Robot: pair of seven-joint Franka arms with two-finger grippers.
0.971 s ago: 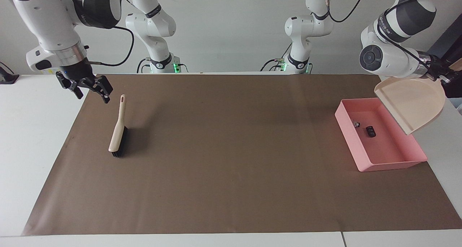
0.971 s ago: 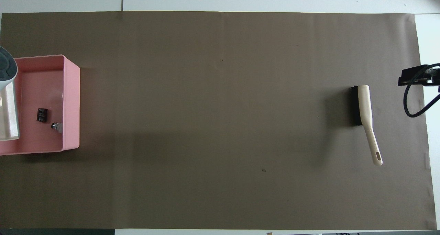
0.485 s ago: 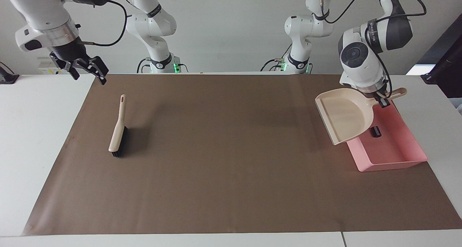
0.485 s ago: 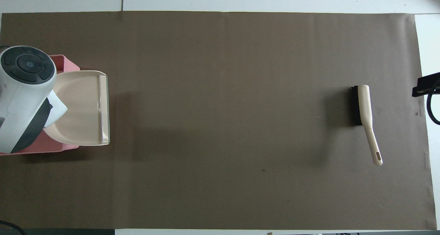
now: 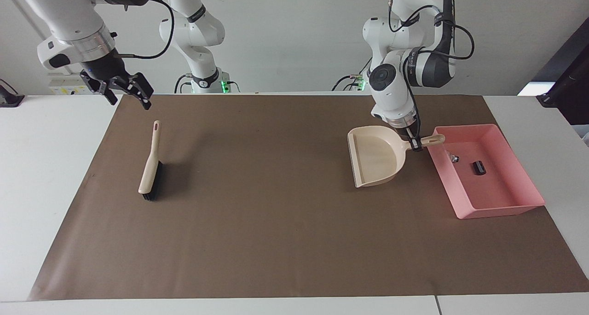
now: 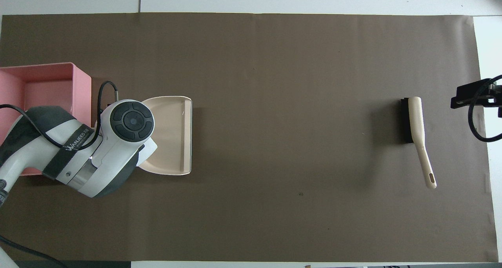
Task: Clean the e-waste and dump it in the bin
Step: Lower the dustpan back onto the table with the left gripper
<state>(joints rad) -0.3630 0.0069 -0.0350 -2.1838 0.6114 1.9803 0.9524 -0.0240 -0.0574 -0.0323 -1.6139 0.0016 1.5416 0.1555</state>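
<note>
The pink bin [image 5: 499, 209] sits at the left arm's end of the mat. In it lie the e-waste bits: a white-grey bit [image 5: 454, 158] and a small black block [image 5: 479, 167]. My left gripper [image 5: 415, 142] is shut on the handle of the beige dustpan [image 5: 375, 156]. The dustpan is level and low beside the bin, toward the table's middle; I cannot tell whether it touches the mat. In the overhead view the dustpan [image 6: 172, 134] and bin [image 6: 51, 70] show, and the left arm hides the bits. My right gripper [image 5: 129, 94] is open and empty in the air.
A beige brush with black bristles [image 5: 151, 167] lies on the brown mat [image 5: 276, 223] toward the right arm's end, its handle pointing at the robots. It also shows in the overhead view [image 6: 416, 127]. The right gripper hangs over the mat's side by the brush's head.
The left arm swung the dustpan from tilted over the bin to level beside it, toward the table's middle. The right gripper rose and drifted slightly; the brush and bin stayed put.
</note>
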